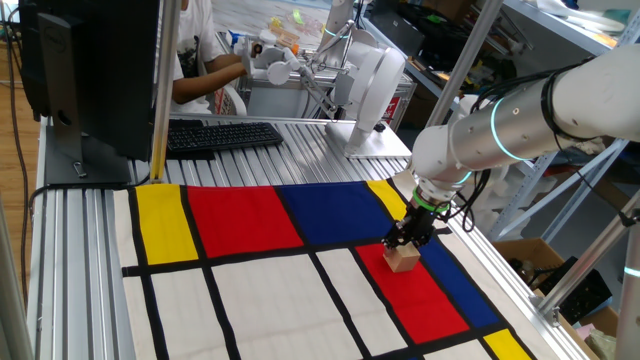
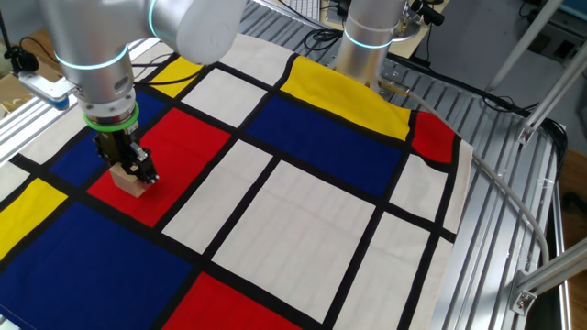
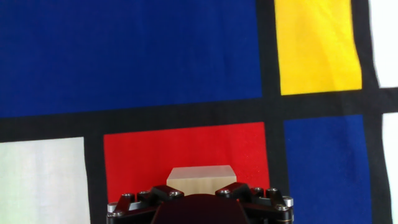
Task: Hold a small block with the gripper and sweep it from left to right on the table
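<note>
The hand view shows the small block (image 3: pixel 201 179) at bottom centre on the table's (image 3: pixel 155 56) red rectangle, directly beneath the gripper (image 3: pixel 200 200), whose spread, empty jaws flank it.

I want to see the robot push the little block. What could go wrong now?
The gripper hangs right over the small block with its fingers apart, so the block isn't gripped yet. If they close off-centre, the block could twist or pop out. The block sits on a cloth on the table; sweeping might drag and wrinkle that cloth.
</note>
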Tool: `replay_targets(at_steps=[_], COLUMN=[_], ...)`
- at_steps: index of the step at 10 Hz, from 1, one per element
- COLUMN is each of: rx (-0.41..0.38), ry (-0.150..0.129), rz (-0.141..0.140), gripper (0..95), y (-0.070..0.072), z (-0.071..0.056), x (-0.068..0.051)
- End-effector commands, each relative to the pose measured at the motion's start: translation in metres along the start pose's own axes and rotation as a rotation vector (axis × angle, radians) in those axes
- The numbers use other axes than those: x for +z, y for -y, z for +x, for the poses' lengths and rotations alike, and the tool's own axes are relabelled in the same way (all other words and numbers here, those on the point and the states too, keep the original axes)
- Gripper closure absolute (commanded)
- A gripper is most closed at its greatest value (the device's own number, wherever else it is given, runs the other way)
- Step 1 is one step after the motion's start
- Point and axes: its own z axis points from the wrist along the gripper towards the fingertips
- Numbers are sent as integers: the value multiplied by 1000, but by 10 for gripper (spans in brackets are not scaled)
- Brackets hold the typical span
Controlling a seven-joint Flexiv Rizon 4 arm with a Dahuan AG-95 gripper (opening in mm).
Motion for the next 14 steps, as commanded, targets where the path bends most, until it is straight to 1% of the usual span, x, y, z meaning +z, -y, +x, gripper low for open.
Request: replay_targets(at_steps=[1, 5, 6, 8, 9, 11, 13, 14], rx=[0, -7, -11, -15, -21, -27, -35, -38], ry=[1, -2, 0, -1, 0, 5, 2, 3], rz=[-1, -3, -10, -15, -19, -31, -30, -29], gripper=[190, 190, 380, 380, 570, 570, 950, 950], y=[1, 1, 2, 3, 4, 5, 5, 5], z=[1, 1, 0, 0, 0, -1, -1, -1], x=[1, 2, 2, 3, 3, 4, 4, 4])
